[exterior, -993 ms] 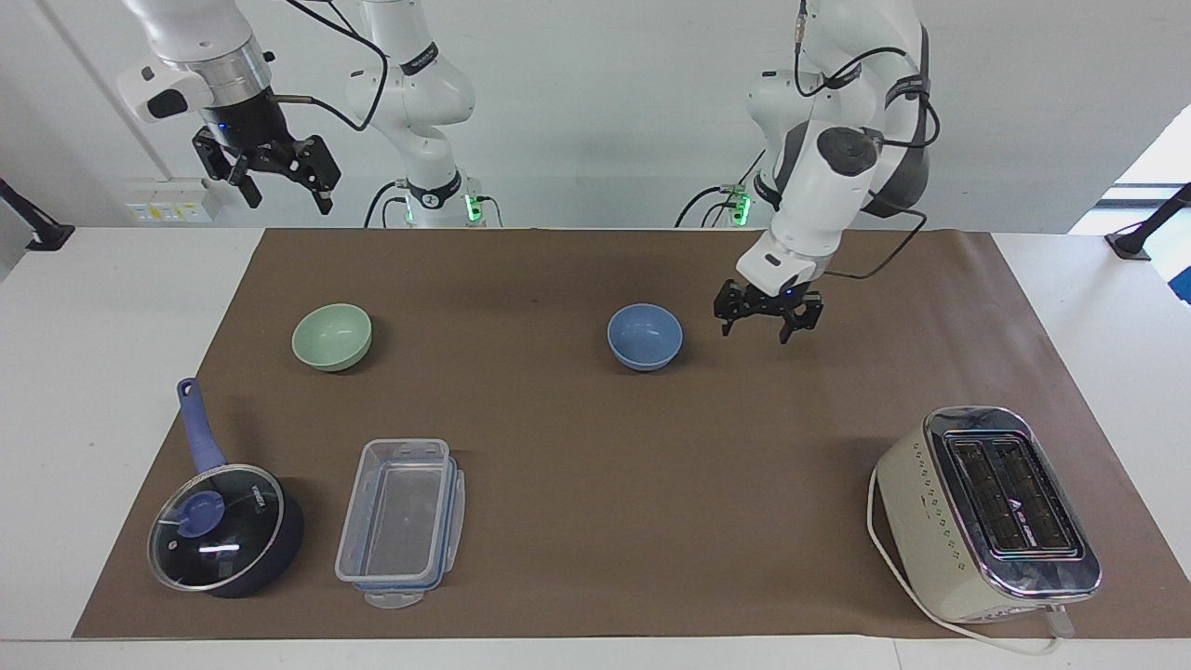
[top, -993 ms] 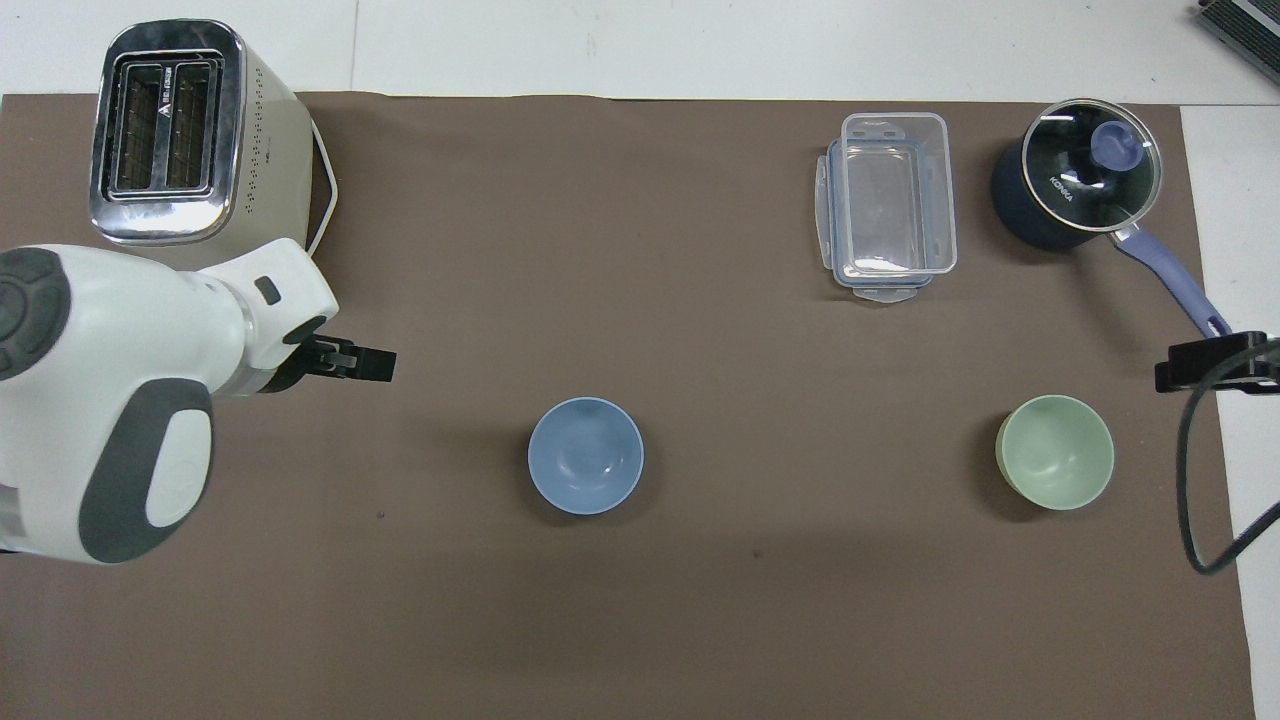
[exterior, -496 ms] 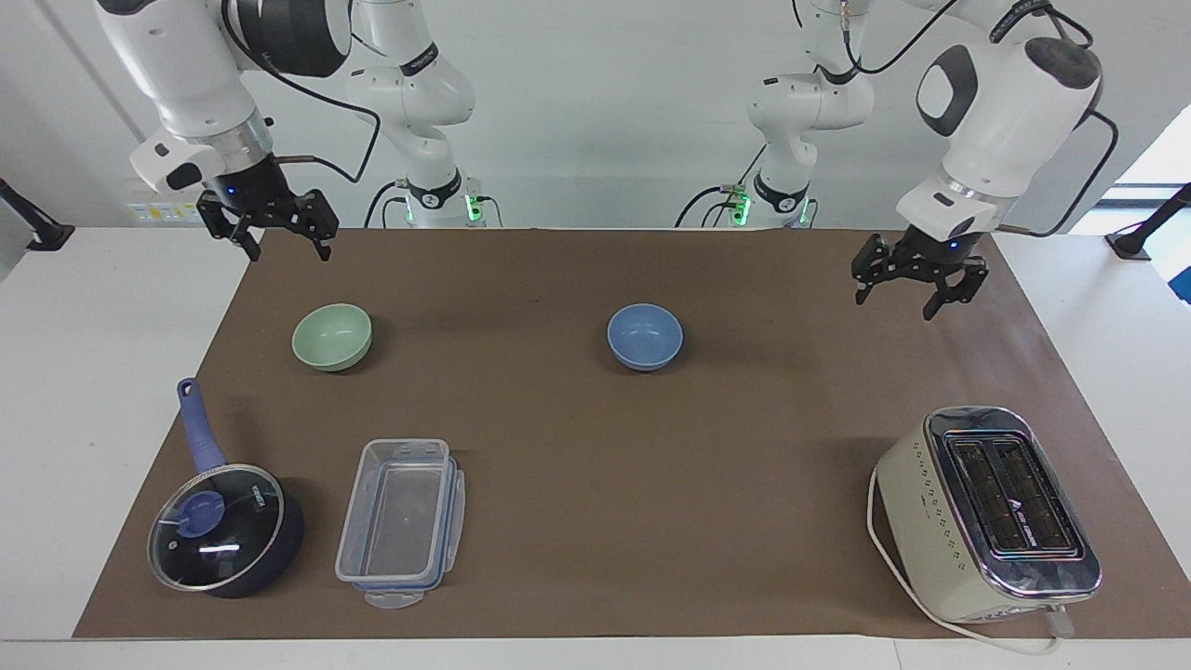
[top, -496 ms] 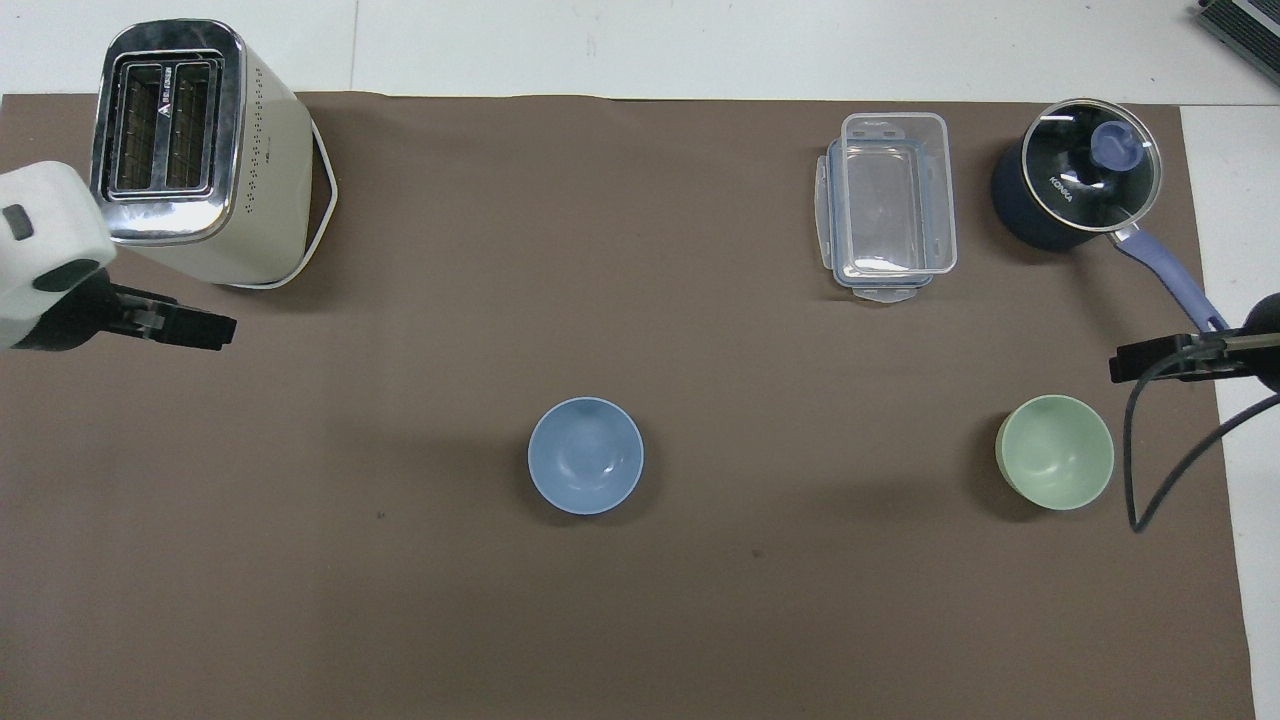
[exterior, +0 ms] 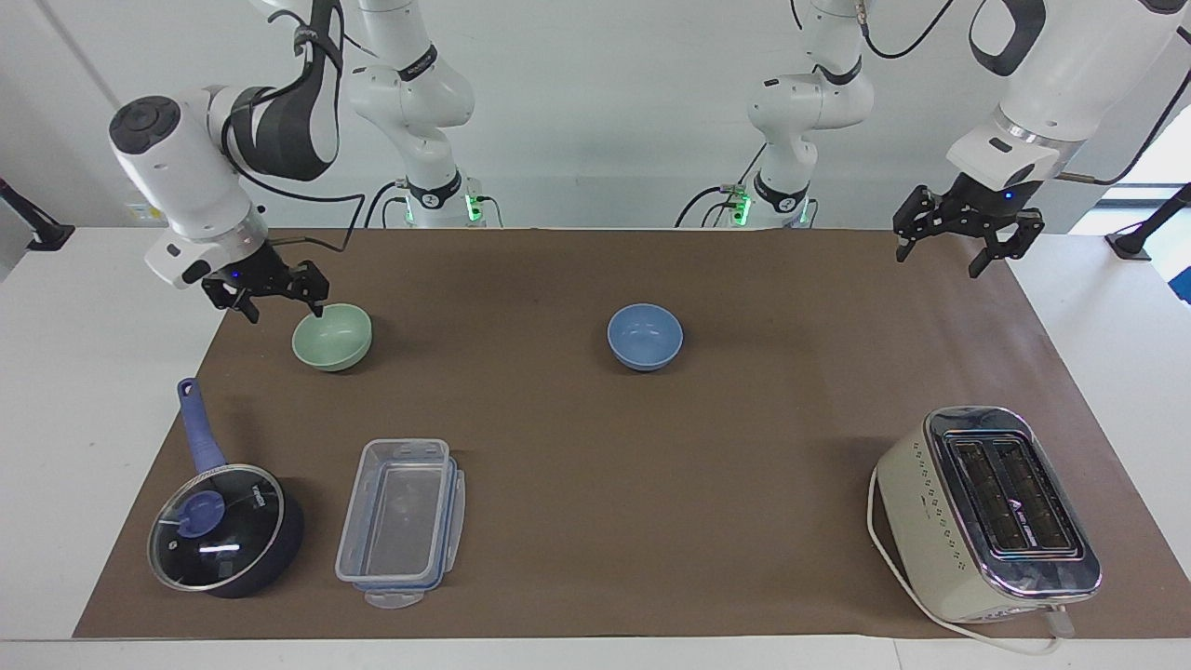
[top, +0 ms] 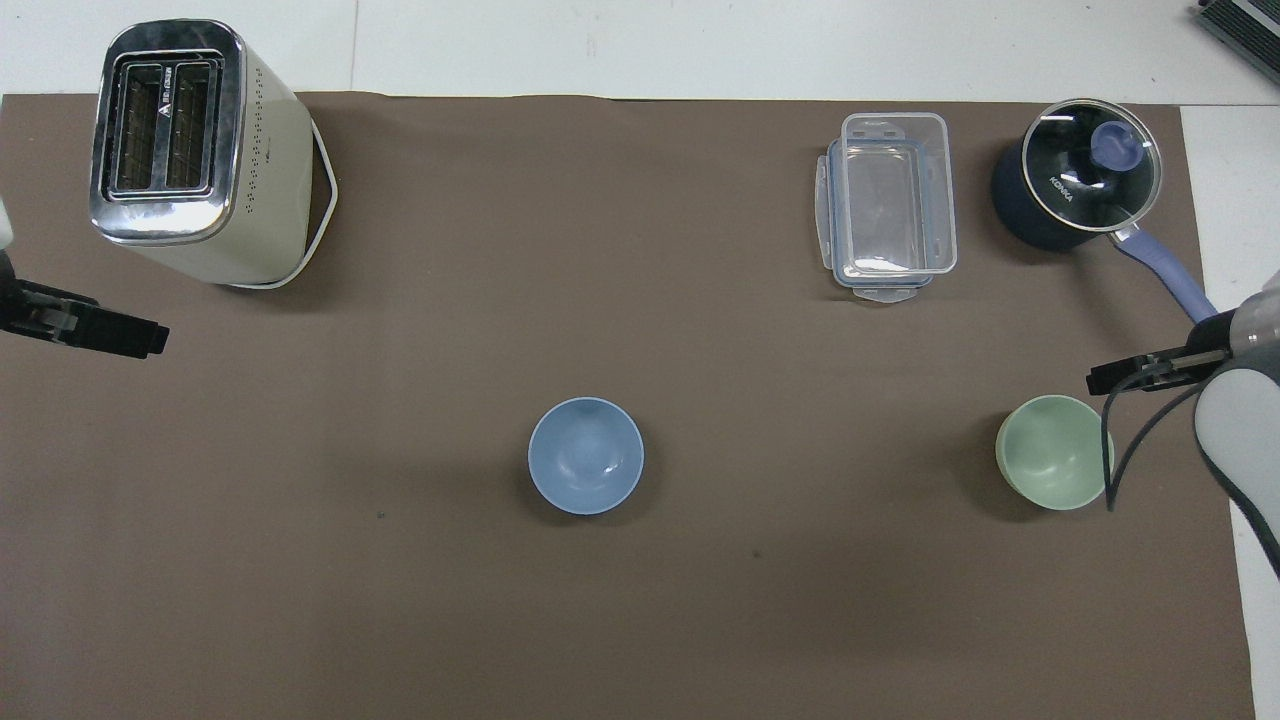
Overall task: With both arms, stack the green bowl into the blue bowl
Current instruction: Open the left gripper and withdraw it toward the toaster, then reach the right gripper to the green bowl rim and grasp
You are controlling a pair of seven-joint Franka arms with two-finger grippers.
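Facing view: right gripper (exterior: 275, 300) spread and empty just beside green bowl (exterior: 332, 336), reach under way, grasp of rim next; blue bowl (exterior: 645, 336) mid-mat, well apart; left gripper (exterior: 968, 240) spread, empty, waiting over mat's edge.

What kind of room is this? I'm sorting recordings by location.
Probably a robotics lab staged as a kitchen: robot arms mounted at a white table under a brown mat, with a toaster and lidded saucepan as props.
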